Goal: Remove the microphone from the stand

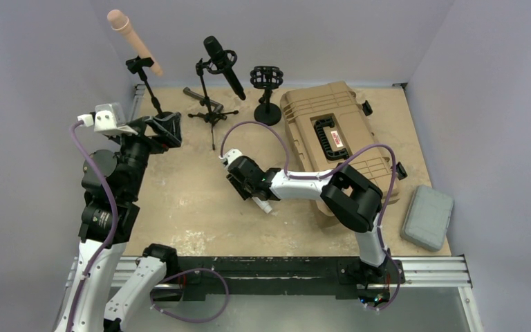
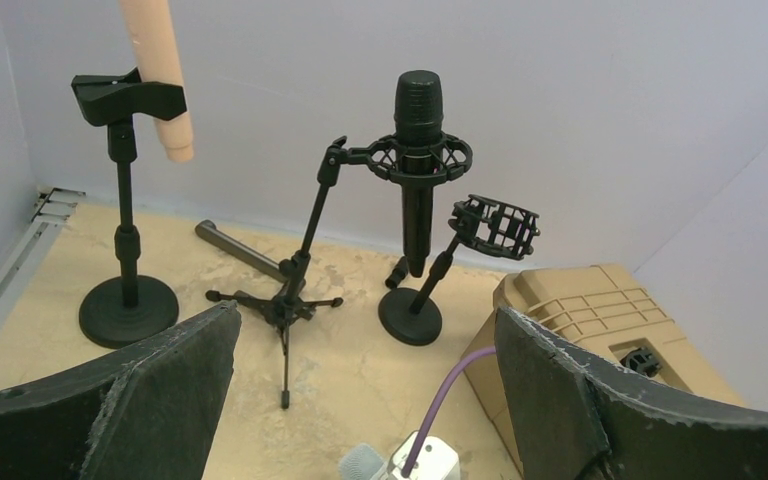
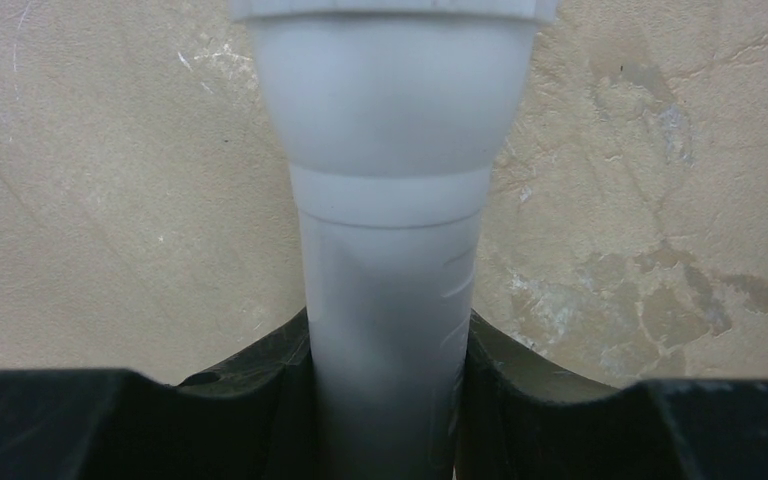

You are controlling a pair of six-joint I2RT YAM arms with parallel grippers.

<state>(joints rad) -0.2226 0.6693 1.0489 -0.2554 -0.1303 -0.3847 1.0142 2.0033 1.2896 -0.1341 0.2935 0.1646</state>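
**Grey microphone [image 3: 390, 250] clamped in right gripper [image 3: 390, 365]**

We see the microphone's handle pinched between the closed-in fingers. Its head points out across the tan table [image 1: 180, 200], just beside the tan case [image 1: 332, 131]. We cannot tell if it touches the table. The left gripper [image 2: 365, 330] is spread wide and holds nothing, facing the shock-mount stand [image 2: 430, 290].

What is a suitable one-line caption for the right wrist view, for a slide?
Right arm's fingers clamp the shaft of a grey microphone, with the beige table behind it.
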